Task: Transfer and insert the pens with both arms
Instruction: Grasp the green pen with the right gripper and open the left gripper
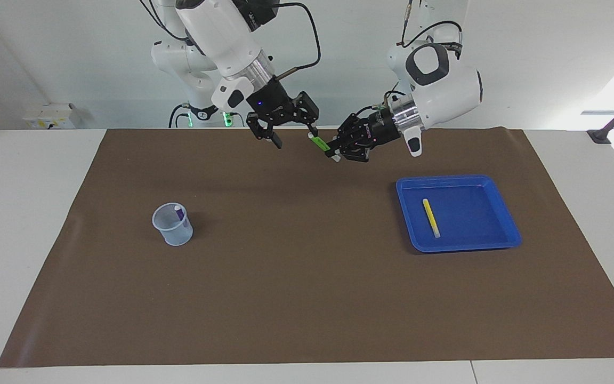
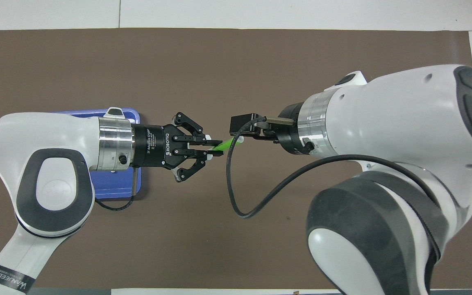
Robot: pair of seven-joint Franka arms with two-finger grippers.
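The green pen (image 1: 320, 143) is held in the air over the middle of the brown mat (image 1: 307, 298), clamped by the closed left gripper (image 1: 336, 151). The right gripper (image 1: 292, 137) is spread wide near its free end, gripping nothing. The handover step is judged to be in hand; next, the right jaws must be closed before release. The yellow pen (image 1: 430, 217) is seen in the blue tray (image 1: 504, 213), the purple pen (image 1: 179, 212) in the cup (image 1: 174, 229).

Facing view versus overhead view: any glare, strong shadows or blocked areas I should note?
Facing view: a bright overexposed patch at the frame edge toward the left arm's end; soft shadows beside the clear plastic cup and under the arms on the brown mat. Overhead view: even light, but the white arms hide most of the blue plastic tray and the cup.
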